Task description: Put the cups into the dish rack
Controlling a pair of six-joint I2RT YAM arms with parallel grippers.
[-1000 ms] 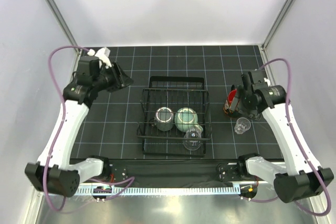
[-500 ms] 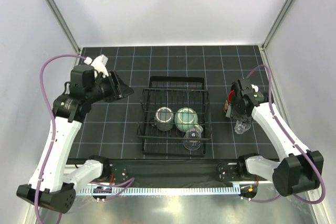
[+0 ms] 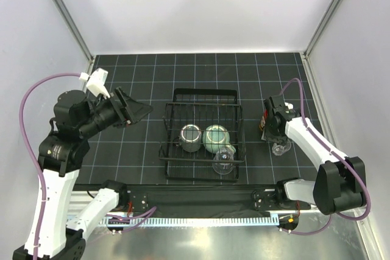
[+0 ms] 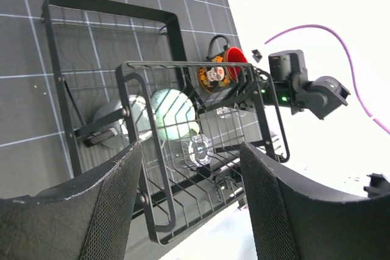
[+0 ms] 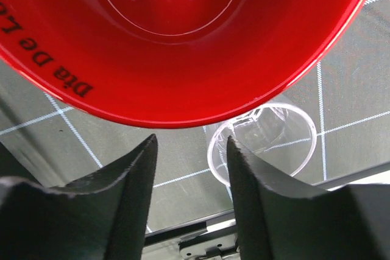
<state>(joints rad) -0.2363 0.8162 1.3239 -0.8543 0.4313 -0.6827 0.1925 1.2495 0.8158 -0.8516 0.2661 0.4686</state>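
The right gripper (image 5: 189, 141) has dropped to the clear glass right of the rack (image 3: 204, 92), its jaws apart at the rim and not yet pinching, so a pickup looks close. The left gripper (image 4: 190, 147), released and empty, has pulled back toward lower left. The glass (image 3: 280, 148) waits just below the red cup.

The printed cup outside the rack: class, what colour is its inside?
Glossy red; the cup shows this best in the right wrist view.
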